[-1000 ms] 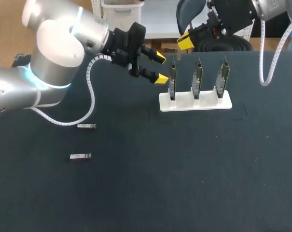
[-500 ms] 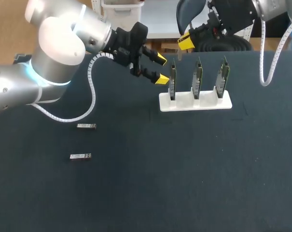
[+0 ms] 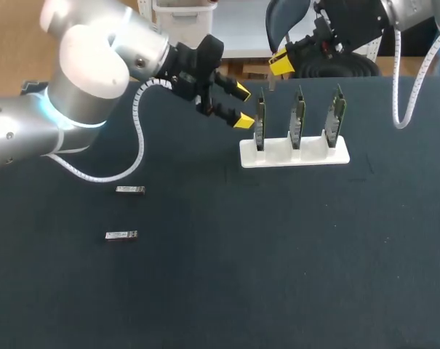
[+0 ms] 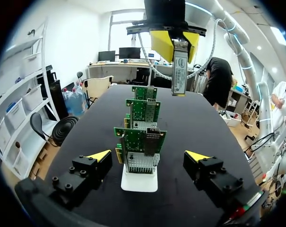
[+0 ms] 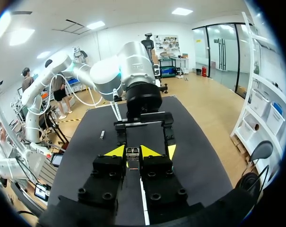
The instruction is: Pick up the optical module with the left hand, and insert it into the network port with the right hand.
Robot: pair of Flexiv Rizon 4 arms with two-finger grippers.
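My right gripper (image 3: 280, 64) hangs above the far end of the card row, shut on a silver optical module (image 4: 179, 66) that points down; in the right wrist view the module (image 5: 132, 156) sits between its yellow tips. Three upright green network cards (image 3: 297, 116) stand in a white holder (image 3: 294, 154). My left gripper (image 3: 240, 105) stands open just left of the first card, holding nothing. In the left wrist view the nearest card (image 4: 140, 142) with its metal port cage lies straight ahead of my left gripper (image 4: 148, 156), between its spread fingers but untouched.
Two more silver modules lie on the dark table at the left, one (image 3: 130, 190) behind the other (image 3: 122, 235). A white cable loops from my left arm (image 3: 96, 65) over the table. The table's front and right are bare cloth.
My left arm's upper part has shifted slightly, while its open gripper stays almost in place beside the first card. The right arm and its module have not moved.
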